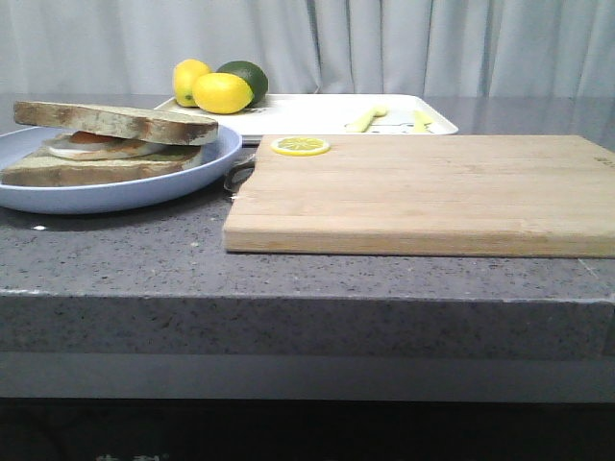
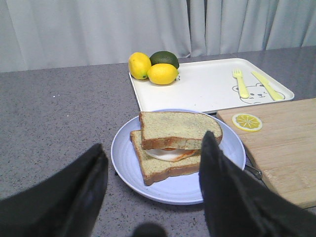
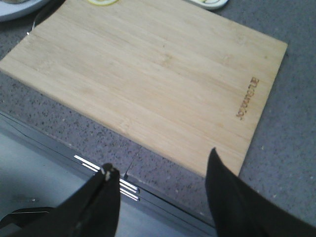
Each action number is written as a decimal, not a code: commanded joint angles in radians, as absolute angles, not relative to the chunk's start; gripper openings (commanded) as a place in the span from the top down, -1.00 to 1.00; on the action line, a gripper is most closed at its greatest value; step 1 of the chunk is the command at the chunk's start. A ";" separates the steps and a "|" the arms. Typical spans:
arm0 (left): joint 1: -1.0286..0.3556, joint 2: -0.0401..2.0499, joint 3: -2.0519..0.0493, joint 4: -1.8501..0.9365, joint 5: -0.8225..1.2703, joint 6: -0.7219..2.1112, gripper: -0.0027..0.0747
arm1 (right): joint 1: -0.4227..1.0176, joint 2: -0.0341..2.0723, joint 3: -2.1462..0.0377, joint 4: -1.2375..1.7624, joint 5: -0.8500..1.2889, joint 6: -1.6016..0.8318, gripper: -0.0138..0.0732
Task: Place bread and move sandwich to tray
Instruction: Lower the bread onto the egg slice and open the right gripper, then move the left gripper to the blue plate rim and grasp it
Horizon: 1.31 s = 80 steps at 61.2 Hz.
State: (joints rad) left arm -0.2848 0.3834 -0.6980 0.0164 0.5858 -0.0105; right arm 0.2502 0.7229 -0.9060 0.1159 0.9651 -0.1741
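The sandwich (image 1: 115, 144) sits on the round pale-blue plate (image 1: 115, 200) at the left. It is two brown-crusted slices with a white-and-orange fried egg between them. The top bread slice (image 2: 177, 128) lies askew on the egg. The white tray (image 1: 317, 115) lies behind the plate, apart from it. In the left wrist view my left gripper (image 2: 153, 143) is open and empty, short of the sandwich (image 2: 168, 165) and plate (image 2: 197, 186), with the tray (image 2: 207, 91) beyond. My right gripper (image 3: 161, 160) is open and empty over the table's front edge. Neither gripper shows in the front view.
A light wooden cutting board (image 1: 423, 192) lies right of the plate with a lemon slice (image 1: 300, 146) on its far left corner. Two lemons (image 1: 221, 92) and a lime (image 1: 247, 77) sit on the tray's left end. A yellow fork (image 2: 240, 83) and knife (image 2: 266, 85) lie at its right.
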 commanded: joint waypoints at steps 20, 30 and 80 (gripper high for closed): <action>-0.294 0.398 -0.730 0.012 0.515 -0.013 -0.13 | 0.242 0.526 -0.747 0.103 0.903 -0.150 -0.26; -0.294 0.408 -0.740 0.013 0.525 -0.013 -0.13 | 0.242 0.526 -0.747 0.103 0.907 -0.150 -0.26; 0.080 1.235 -1.151 -0.370 0.903 0.274 -0.13 | 0.242 0.526 -0.747 0.103 0.913 -0.150 -0.26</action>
State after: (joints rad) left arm 0.0248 1.1881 -1.0886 -0.2114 0.9198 0.1673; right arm 0.2502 0.5234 -0.7213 0.1062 0.9668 -0.1518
